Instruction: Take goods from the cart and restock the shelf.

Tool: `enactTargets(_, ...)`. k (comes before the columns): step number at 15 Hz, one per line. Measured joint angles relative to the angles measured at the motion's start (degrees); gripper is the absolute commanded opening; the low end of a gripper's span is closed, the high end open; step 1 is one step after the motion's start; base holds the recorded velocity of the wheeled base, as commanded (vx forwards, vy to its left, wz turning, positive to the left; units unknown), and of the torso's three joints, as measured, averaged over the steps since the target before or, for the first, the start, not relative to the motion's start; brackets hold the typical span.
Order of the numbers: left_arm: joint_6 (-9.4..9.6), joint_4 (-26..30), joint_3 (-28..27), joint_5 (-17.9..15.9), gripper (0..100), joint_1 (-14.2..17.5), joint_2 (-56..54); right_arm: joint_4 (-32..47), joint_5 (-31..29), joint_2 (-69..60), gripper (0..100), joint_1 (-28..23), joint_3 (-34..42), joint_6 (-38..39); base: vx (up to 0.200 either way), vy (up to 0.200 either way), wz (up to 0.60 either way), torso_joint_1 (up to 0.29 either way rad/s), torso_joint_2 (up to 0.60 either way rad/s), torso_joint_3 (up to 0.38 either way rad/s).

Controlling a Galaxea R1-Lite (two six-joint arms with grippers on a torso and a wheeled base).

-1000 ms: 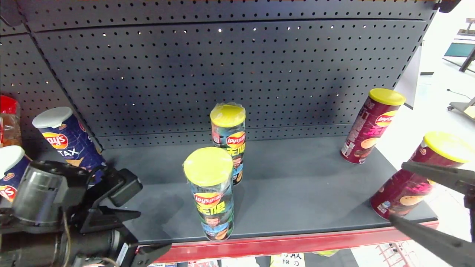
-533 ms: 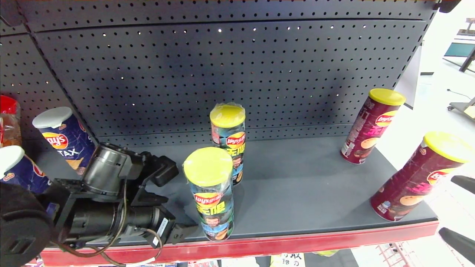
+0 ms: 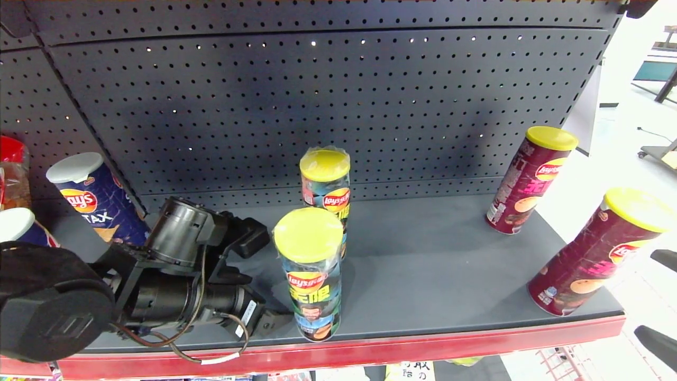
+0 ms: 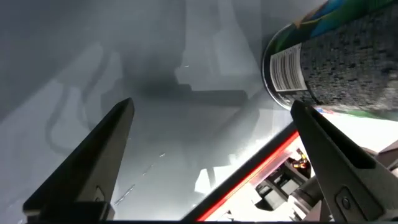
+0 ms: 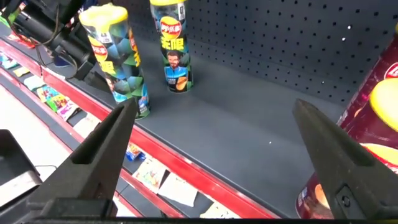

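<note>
Shelf [image 3: 423, 275] grey, red-lipped; perforated pegboard [image 3: 317, 95] behind.

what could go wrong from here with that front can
1. The front can stands close to the shelf's red edge, with one finger of the open left pincer right beside its base; a nudge might tip it off.
2. The dark red can sits at the right front corner, near the open right pincer; a swing might knock it down.

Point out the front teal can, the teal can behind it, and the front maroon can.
front teal can [image 3: 313, 296], head view, on its label
rear teal can [image 3: 326, 197], head view, on its label
front maroon can [image 3: 592, 259], head view, mid-body
</note>
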Motion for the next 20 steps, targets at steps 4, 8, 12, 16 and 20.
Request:
enactTargets(4, -0.02, 0.0, -0.1, -0.5, 100, -1.0, 0.5, 0.0, 0.0, 0.0, 100, 0.0, 0.2, 0.1, 0.000, 0.000, 0.00, 0.000, 0.00, 0.000)
enactTargets(8, -0.07, -0.1, -0.4, -0.5, 100, -1.1, 0.8, 0.0, 0.0, 0.0, 100, 0.0, 0.2, 0.1, 0.000, 0.000, 0.00, 0.000, 0.00, 0.000)
enactTargets(12, -0.76, -0.7, 0.5, -0.1, 100, -0.3, -2.2, 3.5, -0.1, -1.6, 100, -0.1, 1.2, 0.1, 0.000, 0.000, 0.00, 0.000, 0.00, 0.000)
enactTargets(16, -3.17, 1.0, 5.0, 0.6, 100, 1.4, -16.8, 16.8, -1.2, -8.9, 100, -0.2, 1.9, 0.0, 0.000, 0.000, 0.00, 0.000, 0.00, 0.000)
enactTargets(20, -4.41, 16.8, 8.2, 5.5, 100, 2.2, -42.1, 34.3, -12.4, -21.4, 100, -2.4, 0.5, 0.3, 0.000, 0.000, 0.00, 0.000, 0.00, 0.000)
